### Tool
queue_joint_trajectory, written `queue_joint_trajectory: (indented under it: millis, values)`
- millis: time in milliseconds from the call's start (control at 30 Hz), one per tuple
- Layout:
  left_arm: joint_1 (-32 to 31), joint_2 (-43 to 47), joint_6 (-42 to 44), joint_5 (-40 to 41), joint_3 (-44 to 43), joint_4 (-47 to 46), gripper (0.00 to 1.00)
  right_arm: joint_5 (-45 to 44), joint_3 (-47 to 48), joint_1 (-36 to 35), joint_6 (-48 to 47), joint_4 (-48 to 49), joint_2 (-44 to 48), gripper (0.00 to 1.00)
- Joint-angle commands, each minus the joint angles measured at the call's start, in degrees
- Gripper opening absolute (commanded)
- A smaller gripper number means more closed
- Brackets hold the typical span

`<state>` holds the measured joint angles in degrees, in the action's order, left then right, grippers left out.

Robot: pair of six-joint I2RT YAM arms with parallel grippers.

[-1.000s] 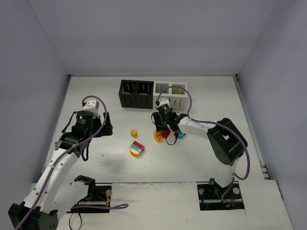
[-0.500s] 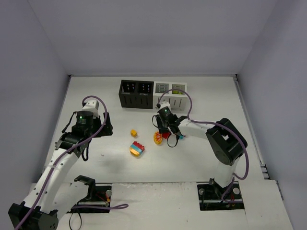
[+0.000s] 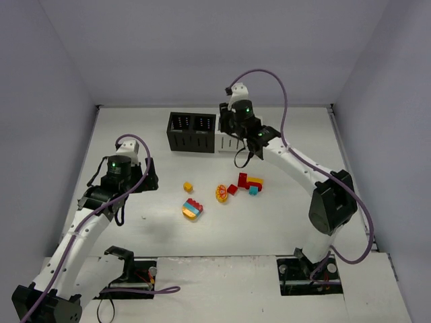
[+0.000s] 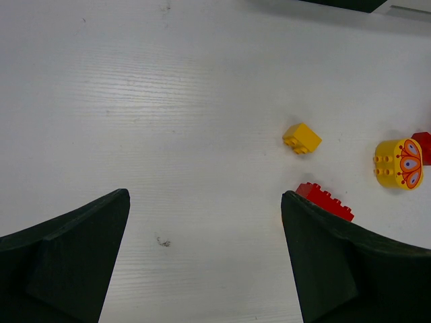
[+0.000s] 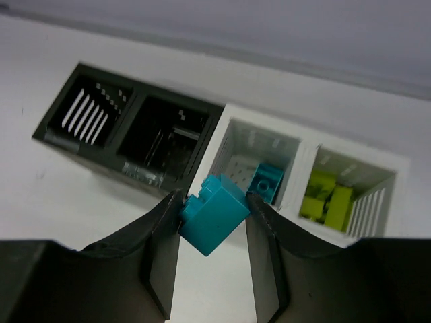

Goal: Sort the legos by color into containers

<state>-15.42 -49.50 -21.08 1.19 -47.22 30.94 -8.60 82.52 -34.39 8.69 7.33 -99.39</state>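
**You picked a teal brick out of the pile and carried it to the white bins.**
Nearest you, the left tool (image 4: 204, 196) hung wide open and empty over the bench (image 3: 283, 215), unmoved, and the multicolour clump (image 3: 192, 208), the yellow brick (image 3: 188, 186) and the red-yellow-teal cluster (image 3: 248, 183) lay loose. Farther out, the right tool (image 5: 214, 202) had left that cluster and pinched narrow on the teal brick (image 5: 212, 221). It hovered just short of the white bin (image 5: 236, 151), which already held a teal piece (image 5: 266, 182), so the release looked like the only move left.
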Motion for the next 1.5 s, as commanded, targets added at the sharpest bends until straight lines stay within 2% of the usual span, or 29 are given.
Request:
queue_joint_trajectory:
  millis: [0,167,300,333,367,533,600,633,700,867,1033,1267,1467]
  values:
    - [-0.4,-0.1,0.8,-0.6,-1.1,-2.9,0.87,-0.5,5.9,2.3,-3.0,1.8,-3.1,0.06]
    - [-0.4,0.0,0.8,-0.8,-1.1,-2.8,0.87,1.7,12.9,4.4,-3.2,1.4,-9.8,0.13]
    - [-0.4,-0.1,0.8,-0.6,-1.1,-2.8,0.87,3.8,16.7,4.6,-3.6,-0.5,-14.1,0.28]
    - [-0.4,0.0,0.9,-0.7,-1.1,-2.8,0.87,3.9,17.1,4.5,-3.7,-0.7,-14.3,0.3]
    - [-0.5,0.0,0.9,-0.7,-1.1,-2.8,0.87,4.2,17.4,4.6,-3.6,-0.9,-14.6,0.36]
    - [-0.5,-0.4,0.7,-0.8,-1.0,-3.0,0.87,3.4,16.4,4.6,-3.9,-0.9,-13.9,0.48]
    - [-0.5,-0.9,0.3,-1.2,-1.1,-3.0,0.87,3.0,15.6,4.6,-4.3,-1.0,-12.8,0.55]
    - [-0.5,-1.6,0.1,-1.2,-1.7,-2.9,0.87,2.7,15.2,4.6,-4.7,-0.9,-12.2,0.62]
    - [-0.7,-3.3,-0.3,-2.5,-2.8,-2.7,0.87,2.4,14.5,4.7,-5.1,-1.0,-10.6,0.67]
    - [-5.4,-9.6,1.1,-1.7,-8.1,-3.6,0.87,2.0,10.0,4.7,-4.9,-0.9,-3.7,0.68]
    - [-11.5,-22.6,2.5,-0.2,-14.7,-4.0,0.87,2.5,0.8,5.0,-3.0,-1.0,3.9,0.68]
    - [-13.1,-38.3,3.9,-1.8,-21.2,-2.8,0.86,1.9,-13.2,5.6,0.2,-1.0,17.0,0.67]
    - [-13.2,-46.3,3.9,-4.0,-22.8,-3.0,0.74,1.6,-22.1,6.1,3.7,-1.4,23.5,0.67]
